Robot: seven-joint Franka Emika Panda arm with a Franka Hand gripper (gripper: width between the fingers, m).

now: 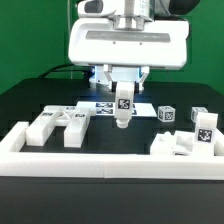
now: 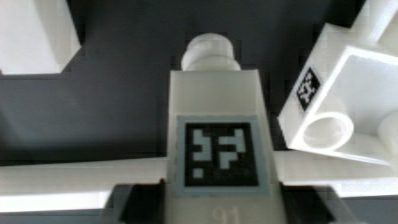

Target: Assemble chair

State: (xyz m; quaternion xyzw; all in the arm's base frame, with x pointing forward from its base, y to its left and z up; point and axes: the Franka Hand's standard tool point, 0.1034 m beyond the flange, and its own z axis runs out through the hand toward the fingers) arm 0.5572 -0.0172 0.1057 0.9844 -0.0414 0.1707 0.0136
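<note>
My gripper (image 1: 121, 88) is shut on a long white chair piece (image 1: 122, 106) and holds it upright, its rounded lower end just above the black table. In the wrist view the same chair piece (image 2: 221, 110) carries a square tag and runs out from between my dark fingers (image 2: 150, 200), with the gripper (image 2: 222, 198) closed on its sides. Several white chair pieces (image 1: 60, 122) lie at the exterior view's left. Other tagged blocks (image 1: 203, 128) stand at the exterior view's right. A white block with a round hole (image 2: 334, 105) lies beside the held piece.
A long white border rail (image 1: 110, 161) runs along the front of the table. The marker board (image 1: 100, 106) lies flat behind the held piece. Another white piece (image 2: 36, 40) shows in the wrist view.
</note>
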